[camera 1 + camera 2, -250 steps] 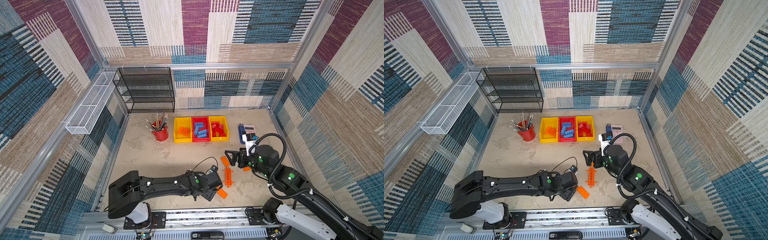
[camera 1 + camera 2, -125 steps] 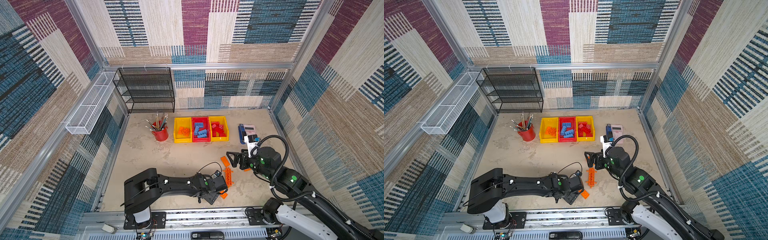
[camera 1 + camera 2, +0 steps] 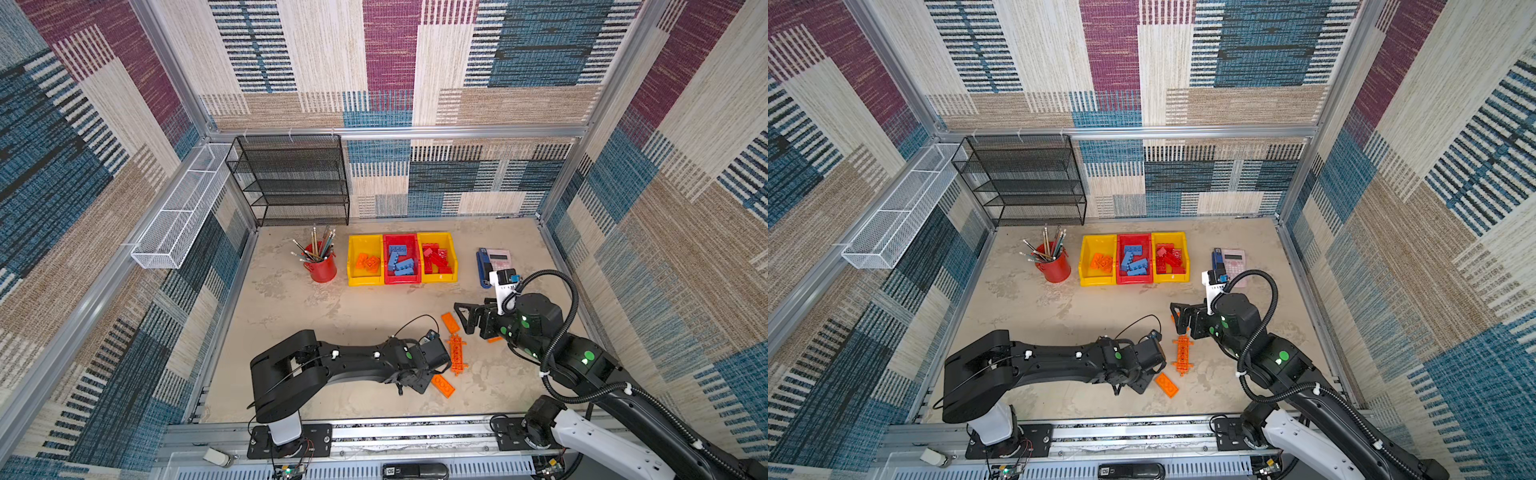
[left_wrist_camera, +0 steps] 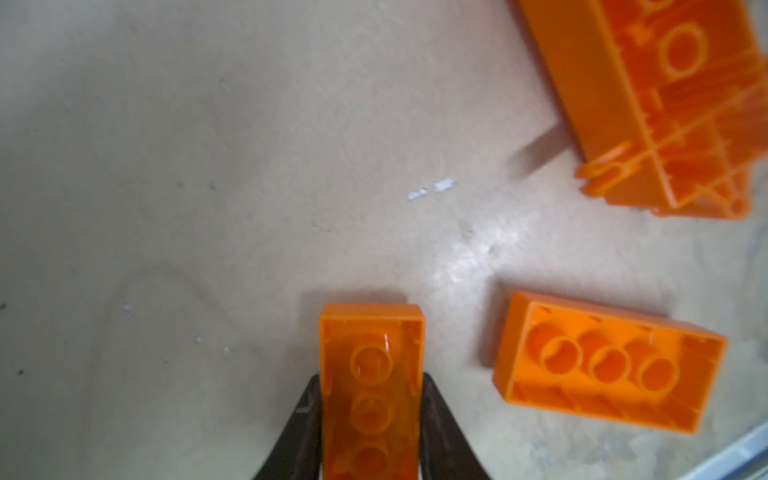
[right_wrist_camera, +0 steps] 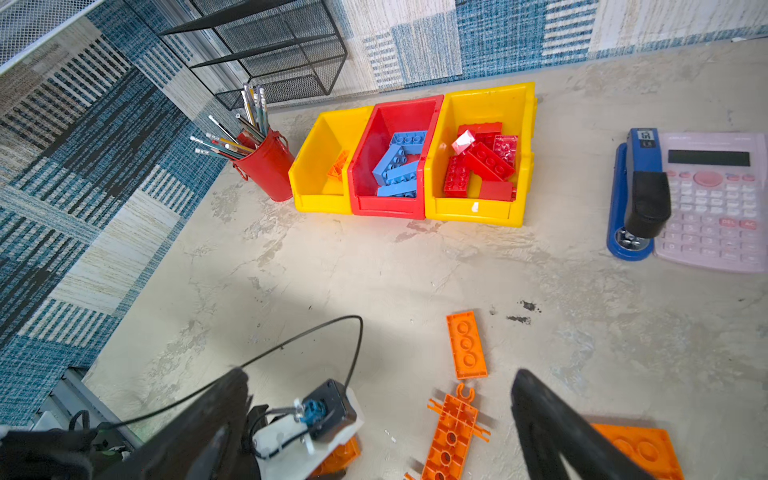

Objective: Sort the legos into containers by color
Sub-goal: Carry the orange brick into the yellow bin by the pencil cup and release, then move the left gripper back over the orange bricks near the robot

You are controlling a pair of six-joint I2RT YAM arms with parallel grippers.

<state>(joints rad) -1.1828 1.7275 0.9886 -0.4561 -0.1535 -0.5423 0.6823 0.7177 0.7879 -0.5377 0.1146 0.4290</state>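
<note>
The orange brick (image 4: pixel 372 374) between my left fingers (image 4: pixel 305 428) runs off the view's edge; the long orange tabbed piece (image 4: pixel 665 104) does too.

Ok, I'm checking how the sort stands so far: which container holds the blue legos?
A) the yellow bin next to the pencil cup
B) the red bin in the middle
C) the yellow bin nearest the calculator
B: the blue legos lie in the red bin, which sits between the yellow bin with orange legos and the yellow bin with red legos.
</note>
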